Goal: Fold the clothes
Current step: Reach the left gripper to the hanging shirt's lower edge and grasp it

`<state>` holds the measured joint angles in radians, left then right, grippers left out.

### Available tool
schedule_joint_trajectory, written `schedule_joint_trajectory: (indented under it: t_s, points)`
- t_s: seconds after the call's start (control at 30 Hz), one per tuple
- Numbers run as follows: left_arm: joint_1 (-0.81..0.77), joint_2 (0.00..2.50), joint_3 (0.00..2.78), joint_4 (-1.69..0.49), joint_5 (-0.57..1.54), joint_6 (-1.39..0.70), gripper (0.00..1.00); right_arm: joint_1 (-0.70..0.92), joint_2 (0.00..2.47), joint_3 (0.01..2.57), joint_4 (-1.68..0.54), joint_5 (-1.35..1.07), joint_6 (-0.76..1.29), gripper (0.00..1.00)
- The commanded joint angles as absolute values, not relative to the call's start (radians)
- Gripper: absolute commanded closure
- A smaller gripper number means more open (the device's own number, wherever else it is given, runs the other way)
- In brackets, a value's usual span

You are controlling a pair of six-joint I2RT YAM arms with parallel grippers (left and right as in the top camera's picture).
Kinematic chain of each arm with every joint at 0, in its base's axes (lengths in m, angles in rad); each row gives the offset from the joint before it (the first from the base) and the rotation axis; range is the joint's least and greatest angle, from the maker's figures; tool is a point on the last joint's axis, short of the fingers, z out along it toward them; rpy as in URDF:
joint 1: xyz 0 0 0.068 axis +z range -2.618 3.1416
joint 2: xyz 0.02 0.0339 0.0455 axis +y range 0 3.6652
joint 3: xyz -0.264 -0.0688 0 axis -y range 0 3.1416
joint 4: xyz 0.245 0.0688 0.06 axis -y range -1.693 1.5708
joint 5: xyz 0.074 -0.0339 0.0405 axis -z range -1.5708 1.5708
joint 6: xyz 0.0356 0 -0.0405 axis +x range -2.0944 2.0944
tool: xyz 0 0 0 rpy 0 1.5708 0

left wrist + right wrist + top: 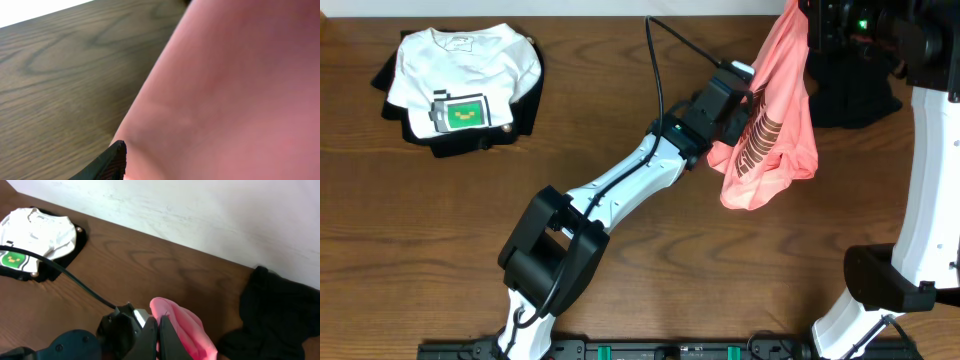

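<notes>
- The pink shirt (pixel 775 130) hangs up high, over the far right of the table (pixel 740 290).
- The right gripper (pixel 161 332) is clenched on its top edge.
- The left gripper (pixel 738 98) touches the shirt's left side; I cannot tell if it grips.
- A white shirt (pixel 465 75) lies folded on dark clothes (pixel 525 110), far left.

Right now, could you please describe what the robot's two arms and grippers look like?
Both arms have white tubular links joined by chunky black joint housings. The left arm trails a thin black cable from its wrist. The right arm shows a small green light. The left gripper and right gripper are black; the left fingertip looks ribbed.
</notes>
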<state>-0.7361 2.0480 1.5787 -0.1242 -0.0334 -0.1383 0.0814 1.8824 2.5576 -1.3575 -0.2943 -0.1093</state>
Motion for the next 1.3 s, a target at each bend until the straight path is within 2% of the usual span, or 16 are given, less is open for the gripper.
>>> schedule_joint_trajectory:
  t_s: [0.0, 1.0, 1.27]
  points:
    - [-0.735, 2.054, 1.574, -0.138, -0.09, -0.139, 0.5, 0.076, 1.868, 2.571, -1.355, -0.295, -0.11, 0.99]
    - [-0.666, 2.106, 1.57, -0.251, -0.124, -0.131, 0.5, 0.076, 1.868, 2.571, -1.351, -0.295, -0.113, 0.98]
    - [-0.666, 2.106, 1.57, -0.253, -0.124, -0.132, 0.53, 0.076, 1.868, 2.571, -1.345, -0.295, -0.113, 0.98]
